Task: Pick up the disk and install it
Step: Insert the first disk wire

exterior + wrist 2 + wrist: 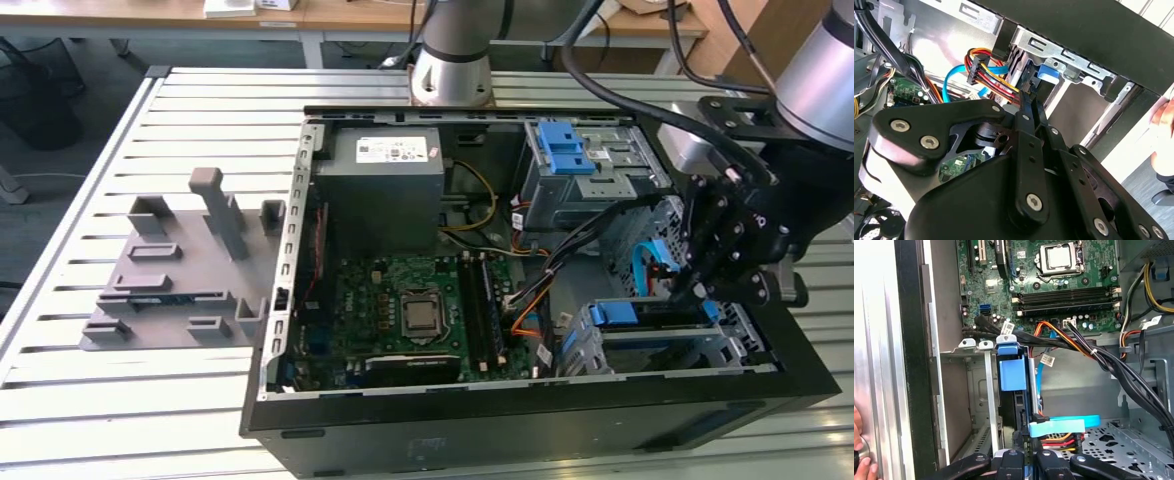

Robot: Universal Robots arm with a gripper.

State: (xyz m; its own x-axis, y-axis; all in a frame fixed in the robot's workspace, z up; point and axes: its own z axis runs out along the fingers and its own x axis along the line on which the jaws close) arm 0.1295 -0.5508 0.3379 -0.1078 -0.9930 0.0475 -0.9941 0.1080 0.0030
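Closest to the lens sit the matte black metal links of the gripper [1026, 97], dotted with bright screw heads; its jaws stand drawn together with barely a gap, and we can make out nothing clamped between them; the tips hang just beside the cabled end of the flat rectangular disk [1013, 371], though we cannot tell whether they touch it; framed in its glossy blue plastic bracket, the disk stands on edge, slotted between the thin folded rails of a bare sheet-steel drive bay [985, 390] in a corner of the case; we judge it dense and rigid, heavier than its size suggests, with smooth metal faces that could slip, and sensitive to knocks; the sound hold is across its two broad flat sides, away from the connectors, since the plastic frame would likely flex; a flat bright-blue data cable [1064, 426] and a bundle of red, yellow and orange power wires [988, 67] crowd that same end, soft and easily snagged; beyond lies the green circuit board [1064, 287] with its square silver processor socket [1059, 255]; around everything runs the black painted steel computer case [534, 435], lying open on a ribbed aluminium table [120, 420].
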